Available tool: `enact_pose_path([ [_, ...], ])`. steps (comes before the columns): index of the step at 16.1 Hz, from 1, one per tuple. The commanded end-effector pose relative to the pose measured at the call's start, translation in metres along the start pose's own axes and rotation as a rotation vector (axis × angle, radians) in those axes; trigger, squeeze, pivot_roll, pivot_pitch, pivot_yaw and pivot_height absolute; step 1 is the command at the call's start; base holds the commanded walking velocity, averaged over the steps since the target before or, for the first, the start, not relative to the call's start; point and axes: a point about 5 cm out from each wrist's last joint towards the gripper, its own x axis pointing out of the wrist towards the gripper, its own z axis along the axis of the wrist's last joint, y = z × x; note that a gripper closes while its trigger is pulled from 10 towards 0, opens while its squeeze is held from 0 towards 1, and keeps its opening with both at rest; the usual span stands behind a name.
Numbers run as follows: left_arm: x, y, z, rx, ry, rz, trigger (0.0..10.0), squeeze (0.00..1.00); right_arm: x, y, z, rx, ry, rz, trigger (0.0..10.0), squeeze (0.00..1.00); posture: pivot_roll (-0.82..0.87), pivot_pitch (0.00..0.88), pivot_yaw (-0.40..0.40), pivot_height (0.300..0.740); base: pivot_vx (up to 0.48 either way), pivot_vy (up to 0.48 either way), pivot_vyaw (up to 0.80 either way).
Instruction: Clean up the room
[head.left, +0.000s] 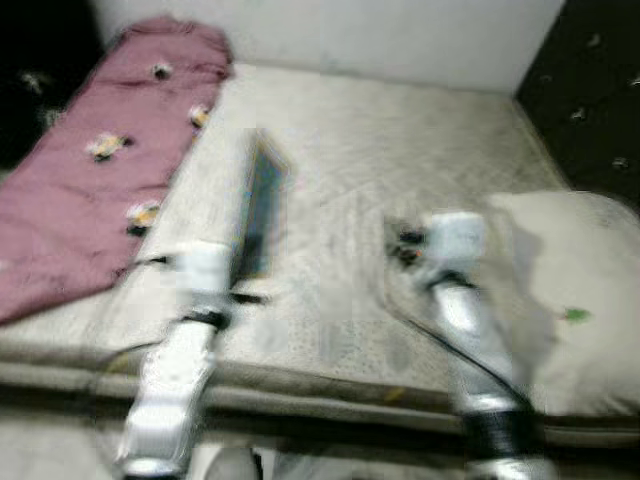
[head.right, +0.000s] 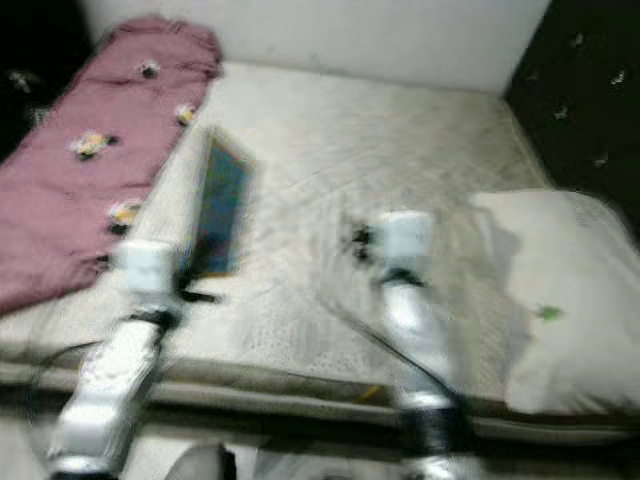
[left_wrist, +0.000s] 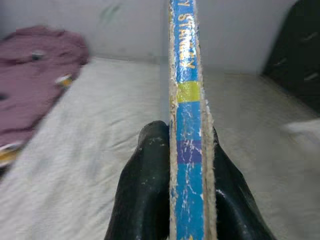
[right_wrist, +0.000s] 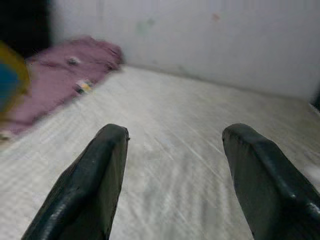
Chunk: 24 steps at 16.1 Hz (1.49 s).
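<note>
While clamped edge-on in left gripper (left_wrist: 187, 150), book (left_wrist: 187, 100) over bed (head.left: 400, 160).

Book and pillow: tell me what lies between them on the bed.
The right gripper, open, over bare mattress. The left gripper holds the book; the pillow lies right. Seen in both eye views.

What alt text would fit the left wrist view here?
The left gripper is clamped on a thin blue book, seen spine-on, above a pale mattress. A maroon blanket lies along its left side.
</note>
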Motion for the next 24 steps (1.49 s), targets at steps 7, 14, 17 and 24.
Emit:
enact_pose_path([
  [7,0.0034,-0.0114,0.0139,0.017,-0.066,-0.024,10.0,0.00,-0.0050,-0.0201,-0.0038,-0.030,0.017,-0.070,10.0,0.00,-0.06,0.000,-0.066,0.740,0.000,0.000,-0.46],
  [14,0.0028,-0.0108,0.0151,0.004,-0.065,-0.034,10.0,0.00,-0.0043,-0.0172,-0.0050,-0.031,0.018,-0.064,10.0,0.00,-0.06,0.000,-0.055,0.740,0.000,-0.214,0.00],
  [17,0.0028,-0.0119,0.0147,-0.003,-0.064,-0.032,10.0,0.00,-0.0034,-0.0172,-0.0047,-0.036,0.019,-0.060,10.0,0.00,-0.06,0.000,-0.061,0.740,0.000,-0.334,0.00],
  [24,0.0037,-0.0140,0.0136,-0.015,-0.063,-0.035,10.0,0.00,-0.0021,-0.0178,-0.0044,-0.050,0.019,-0.051,10.0,0.00,-0.07,0.000,-0.069,0.740,0.000,-0.350,0.00],
])
